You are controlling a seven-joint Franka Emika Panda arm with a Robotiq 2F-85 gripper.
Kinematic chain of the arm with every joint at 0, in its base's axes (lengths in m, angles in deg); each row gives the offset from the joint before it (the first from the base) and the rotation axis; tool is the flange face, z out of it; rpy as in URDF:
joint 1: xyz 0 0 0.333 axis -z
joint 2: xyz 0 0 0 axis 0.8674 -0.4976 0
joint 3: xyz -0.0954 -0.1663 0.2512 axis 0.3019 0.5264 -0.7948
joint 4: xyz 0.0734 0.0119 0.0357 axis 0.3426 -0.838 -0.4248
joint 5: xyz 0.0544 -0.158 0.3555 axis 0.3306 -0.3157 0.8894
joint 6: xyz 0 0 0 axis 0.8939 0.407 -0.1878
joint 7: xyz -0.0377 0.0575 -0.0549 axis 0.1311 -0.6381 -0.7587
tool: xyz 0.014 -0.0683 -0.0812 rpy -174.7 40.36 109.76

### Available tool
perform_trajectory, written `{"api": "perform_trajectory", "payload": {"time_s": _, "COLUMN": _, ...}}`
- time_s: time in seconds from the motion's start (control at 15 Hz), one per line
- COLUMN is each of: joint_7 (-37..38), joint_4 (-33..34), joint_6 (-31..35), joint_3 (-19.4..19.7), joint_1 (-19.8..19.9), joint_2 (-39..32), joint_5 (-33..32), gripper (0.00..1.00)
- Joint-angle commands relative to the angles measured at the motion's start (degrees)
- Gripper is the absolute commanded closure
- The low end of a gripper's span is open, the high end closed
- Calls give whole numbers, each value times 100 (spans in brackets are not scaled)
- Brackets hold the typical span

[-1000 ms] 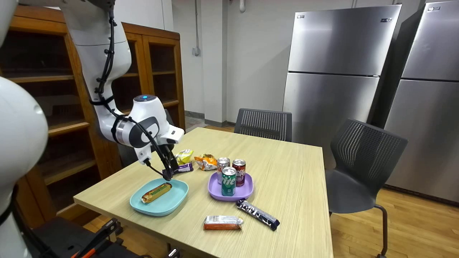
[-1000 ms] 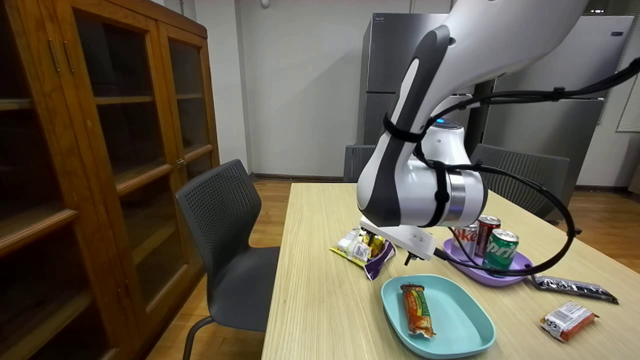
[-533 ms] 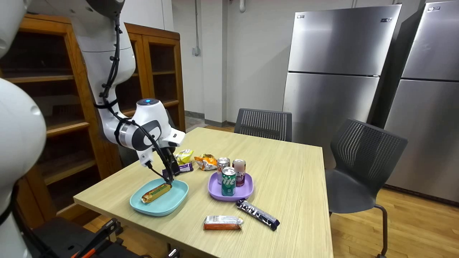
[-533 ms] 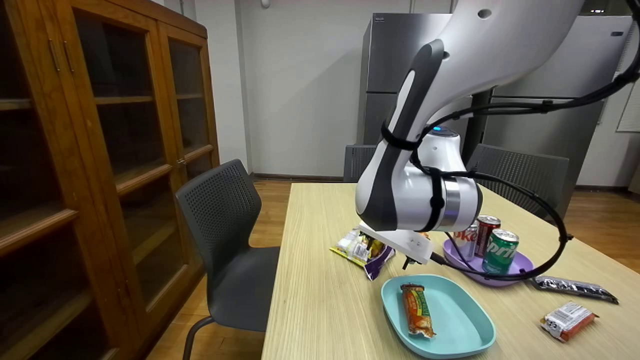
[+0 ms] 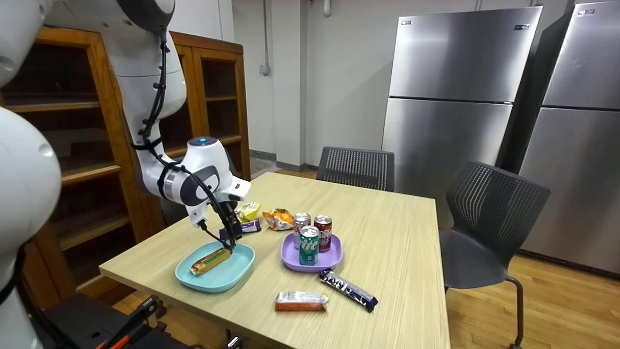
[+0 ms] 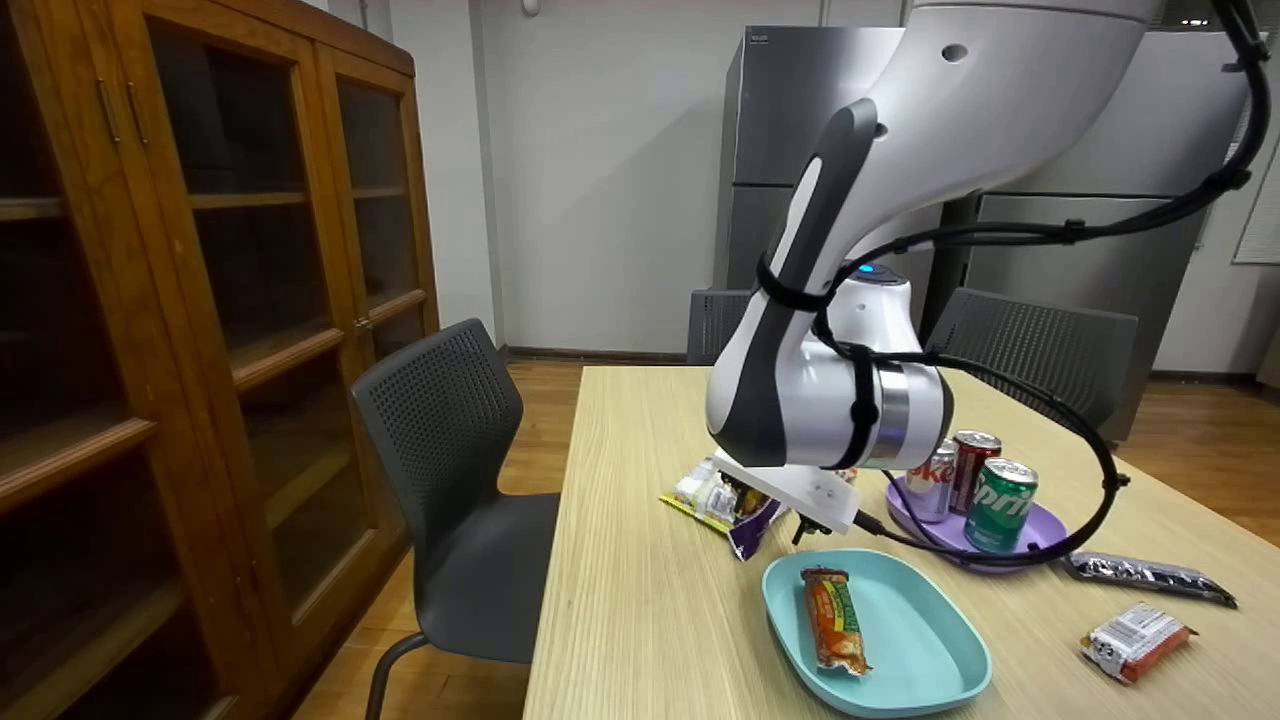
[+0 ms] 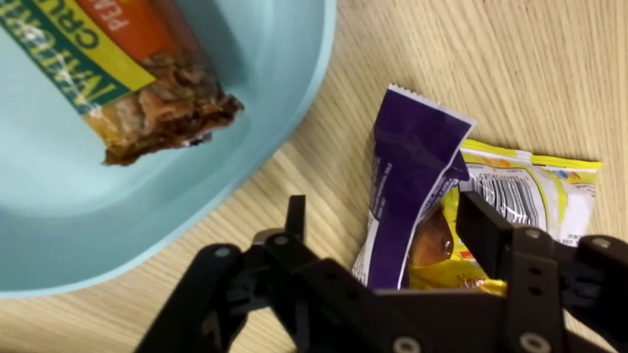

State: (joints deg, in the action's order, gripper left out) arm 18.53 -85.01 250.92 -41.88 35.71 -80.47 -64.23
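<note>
My gripper [image 7: 380, 197] is open and empty in the wrist view. Its fingers stand on either side of a purple packet [image 7: 417, 137], which lies against a yellow snack bag [image 7: 510, 191]. The right finger overlaps the yellow bag in view; I cannot tell whether it touches. In an exterior view, the gripper [image 5: 231, 235] hangs low near the purple packet [image 5: 251, 226] and the yellow bag [image 5: 248, 212]. A teal plate [image 5: 232, 276] beside it holds a granola bar [image 5: 211, 261]; the bar also shows in the wrist view [image 7: 167, 103]. In an exterior view the arm mostly hides the fingers.
A purple plate [image 5: 287, 254] holds a green can [image 5: 309, 246], a silver can [image 5: 298, 228] and a dark red can [image 5: 324, 237]. An orange bag [image 5: 278, 219] lies behind. A dark bar [image 5: 348, 290] and an orange-and-white bar [image 5: 301, 301] lie on the table. Chairs [image 6: 440, 430] surround it.
The arm and gripper have moved down a little, with a small sideways shift. The gripper sits lower beside the teal plate. The packets, plates and cans have not moved.
</note>
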Motion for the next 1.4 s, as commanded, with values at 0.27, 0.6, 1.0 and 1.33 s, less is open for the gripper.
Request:
{"api": "perform_trajectory", "payload": {"time_s": 0.27, "joint_7": -179, "joint_4": 198, "joint_6": -176, "joint_3": -229, "joint_1": 277, "joint_2": -78, "joint_5": -30, "gripper": 82}}
{"api": "perform_trajectory", "payload": {"time_s": 0.6, "joint_7": -203, "joint_4": 223, "joint_6": -168, "joint_3": -311, "joint_1": 381, "joint_2": -91, "joint_5": -35, "gripper": 96}}
{"api": "perform_trajectory", "payload": {"time_s": 1.0, "joint_7": -296, "joint_4": 89, "joint_6": -143, "joint_3": -400, "joint_1": 471, "joint_2": 84, "joint_5": -70, "gripper": 96}}
{"api": "perform_trajectory", "payload": {"time_s": 1.33, "joint_7": -452, "joint_4": -260, "joint_6": -53, "joint_3": -385, "joint_1": 393, "joint_2": 437, "joint_5": -106, "gripper": 96}}
